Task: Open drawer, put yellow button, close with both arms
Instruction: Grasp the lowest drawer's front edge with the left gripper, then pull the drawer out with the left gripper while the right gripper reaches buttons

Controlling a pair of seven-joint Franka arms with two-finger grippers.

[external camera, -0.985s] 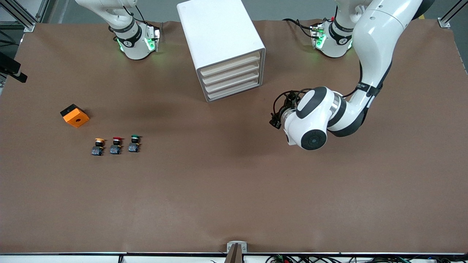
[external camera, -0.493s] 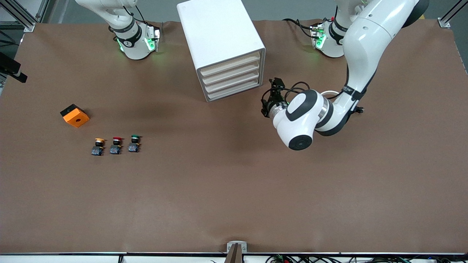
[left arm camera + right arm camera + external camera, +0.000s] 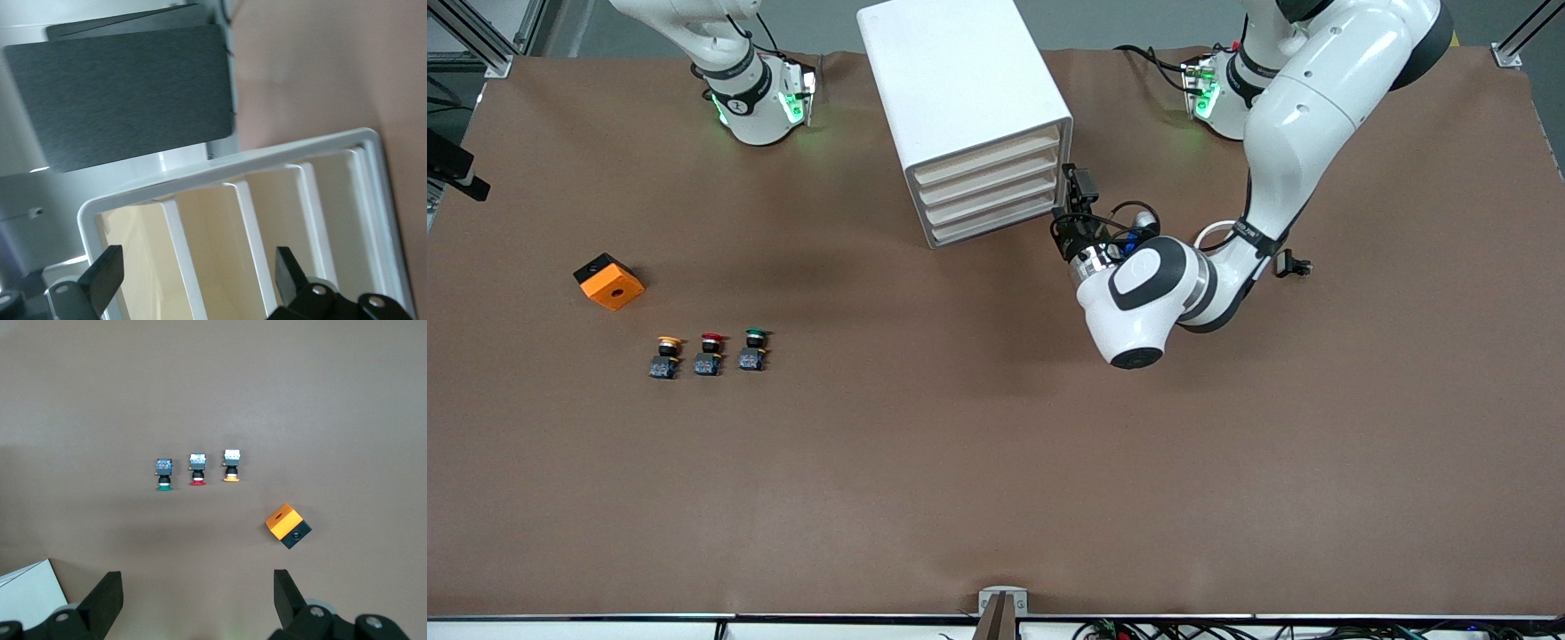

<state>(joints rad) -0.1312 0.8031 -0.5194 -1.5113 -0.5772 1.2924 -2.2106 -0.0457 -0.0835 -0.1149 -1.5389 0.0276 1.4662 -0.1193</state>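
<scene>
Broad table under matte brown covering (image 3: 996,462), evenly lit, faint wrinkles along the top edge. Silver aluminium frame posts (image 3: 480,40) at the corners (grey floor past them). Tangled cables (image 3: 1138,629) below.

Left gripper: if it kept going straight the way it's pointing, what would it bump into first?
Probably the cabinet. The left gripper, fingers open, faces its stacked cream drawer fronts with nothing between. Which drawer it would touch first is unclear.

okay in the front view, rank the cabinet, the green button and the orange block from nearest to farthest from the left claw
1. The cabinet: right beside the left claw, at its drawer fronts.
2. The green button: toward the right arm's end of the table.
3. The orange block: farther still toward that end.
</scene>
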